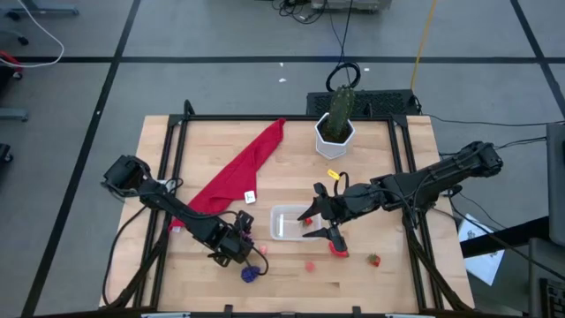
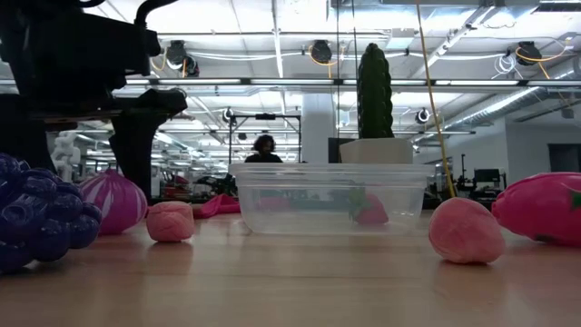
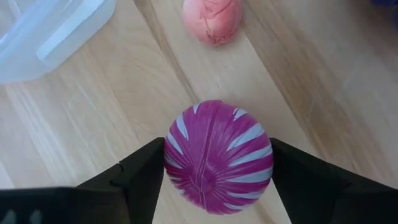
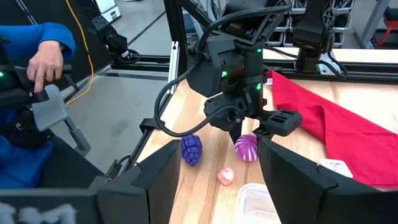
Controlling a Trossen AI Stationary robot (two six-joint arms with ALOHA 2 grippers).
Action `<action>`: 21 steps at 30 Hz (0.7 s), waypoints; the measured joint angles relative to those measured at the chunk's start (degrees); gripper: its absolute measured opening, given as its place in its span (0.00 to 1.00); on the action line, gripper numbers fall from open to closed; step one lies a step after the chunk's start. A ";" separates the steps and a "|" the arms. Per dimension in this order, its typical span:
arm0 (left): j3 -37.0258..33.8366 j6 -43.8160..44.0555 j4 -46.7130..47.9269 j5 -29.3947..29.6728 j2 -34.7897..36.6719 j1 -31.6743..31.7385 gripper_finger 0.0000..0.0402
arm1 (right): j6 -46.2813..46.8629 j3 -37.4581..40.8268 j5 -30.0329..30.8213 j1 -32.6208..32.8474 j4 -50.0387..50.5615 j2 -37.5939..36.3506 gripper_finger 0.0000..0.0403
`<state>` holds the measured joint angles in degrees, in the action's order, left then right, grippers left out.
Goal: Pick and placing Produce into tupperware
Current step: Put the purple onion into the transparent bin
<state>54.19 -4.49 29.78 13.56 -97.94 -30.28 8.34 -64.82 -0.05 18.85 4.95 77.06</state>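
The left gripper is down at the table with its two fingers either side of a purple-and-white striped toy vegetable, touching or all but touching it; from the left wrist view I'd say it has just closed on the piece, though I can't be sure it bears the weight yet. So the step in hand looks like the pick. Next it needs a straight lift, a short carry to the clear tupperware nearby, and a release over its open top. One red piece already lies inside. A pink piece and purple grapes wait on the wood. The right gripper hangs high over the tupperware's right side, fingers apart, holding nothing. A small white tag on the red cloth has marks too small to read; no other writing shows
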 joint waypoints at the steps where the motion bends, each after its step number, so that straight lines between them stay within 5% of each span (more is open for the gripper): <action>1: 0.00 0.15 0.04 0.00 0.15 0.00 0.66 | 0.00 0.00 0.00 0.00 -0.01 0.00 0.52; 15: 0.02 0.93 -2.20 3.18 9.19 0.00 0.66 | -2.93 0.00 0.40 -0.46 -0.42 -0.49 0.52; 21: 0.09 -1.70 -7.92 5.57 11.89 0.00 0.66 | -4.43 0.00 6.21 -2.53 -0.43 -3.51 0.52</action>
<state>54.28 -6.19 21.86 19.14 -86.05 -30.28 3.91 -64.82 6.16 16.32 4.51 73.54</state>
